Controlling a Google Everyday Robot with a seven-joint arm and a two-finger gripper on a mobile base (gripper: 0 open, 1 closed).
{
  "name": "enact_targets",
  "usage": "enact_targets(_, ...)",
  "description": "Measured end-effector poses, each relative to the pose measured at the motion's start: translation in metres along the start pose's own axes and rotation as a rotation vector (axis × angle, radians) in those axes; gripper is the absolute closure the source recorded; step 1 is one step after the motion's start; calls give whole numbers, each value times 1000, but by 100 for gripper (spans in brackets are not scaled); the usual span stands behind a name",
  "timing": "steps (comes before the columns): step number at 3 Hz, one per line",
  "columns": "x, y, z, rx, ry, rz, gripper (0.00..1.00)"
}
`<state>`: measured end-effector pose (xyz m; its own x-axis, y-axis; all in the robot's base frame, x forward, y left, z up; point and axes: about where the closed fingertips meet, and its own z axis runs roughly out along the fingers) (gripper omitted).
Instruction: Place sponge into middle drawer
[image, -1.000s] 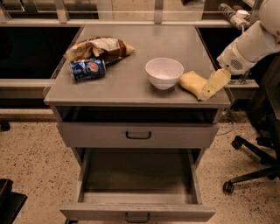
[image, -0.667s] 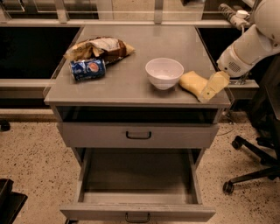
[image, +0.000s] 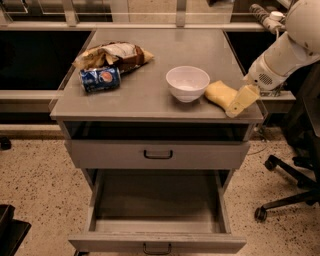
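The pale-yellow sponge (image: 219, 93) lies on the grey cabinet top (image: 175, 47) near the front right corner, just right of the white bowl (image: 187, 82). My gripper (image: 241, 101), yellowish at the end of the white arm, reaches in from the right. It is at the sponge's right end, low over the top and touching or nearly touching it. The middle drawer (image: 157, 200), the lower of the two handled drawers, is pulled out wide and holds nothing. The grey drawer above it (image: 120, 154) is closed.
A blue Pepsi can (image: 100, 79) lies on its side at the left of the top, with a crumpled chip bag (image: 112, 54) behind it. A black office chair base (image: 287, 192) stands on the floor to the right of the cabinet. A dark object (image: 10, 230) is at the bottom left.
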<state>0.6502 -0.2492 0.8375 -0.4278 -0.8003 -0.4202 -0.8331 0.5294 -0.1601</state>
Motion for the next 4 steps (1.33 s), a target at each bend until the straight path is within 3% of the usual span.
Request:
enact_targets(3, 0, 0, 0, 0, 0, 0, 88)
enact_targets(4, 0, 0, 0, 0, 0, 0, 100)
